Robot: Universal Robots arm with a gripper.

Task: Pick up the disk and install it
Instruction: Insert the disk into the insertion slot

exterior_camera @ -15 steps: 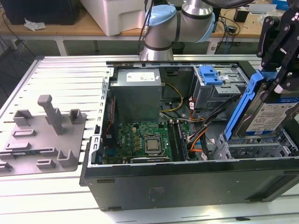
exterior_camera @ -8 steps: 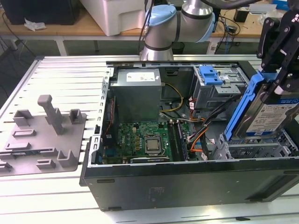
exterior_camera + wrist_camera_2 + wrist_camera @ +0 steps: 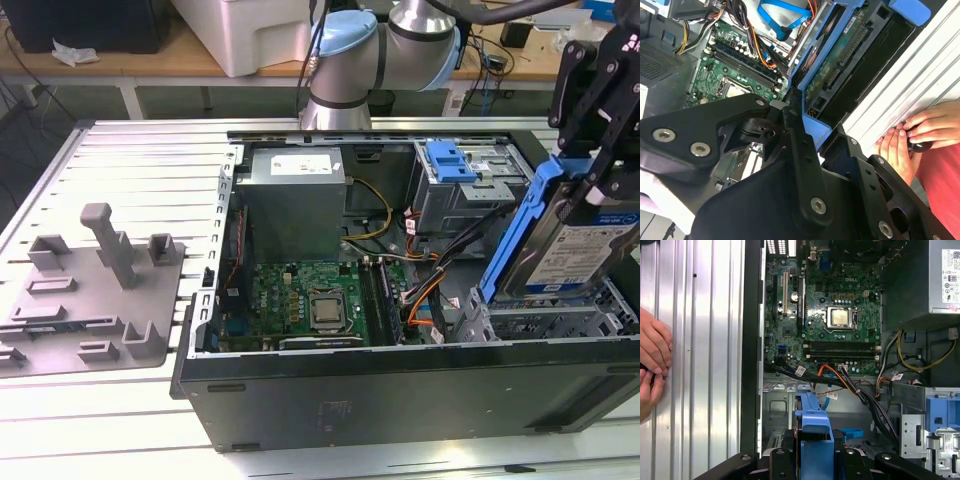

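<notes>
The disk (image 3: 572,250), a silver drive with a white-and-blue label in a blue carrier frame, hangs tilted, nearly on edge, over the metal drive cage (image 3: 540,322) at the front corner of the open computer case on the exterior view's right. My gripper (image 3: 598,185) comes down from above and is shut on the disk's upper part. In the second wrist view the disk (image 3: 840,75) shows its green circuit side between my black fingers (image 3: 797,145). In the first wrist view the blue carrier (image 3: 815,432) sticks out from my gripper (image 3: 812,462) above the cage.
The open case (image 3: 400,395) holds a motherboard (image 3: 300,300), a grey power-supply box (image 3: 295,200), cables and a light-blue latch plate (image 3: 448,160). A grey fixture plate (image 3: 90,290) lies on the table at the exterior view's left. A person's hands (image 3: 910,135) rest on the table beside the case.
</notes>
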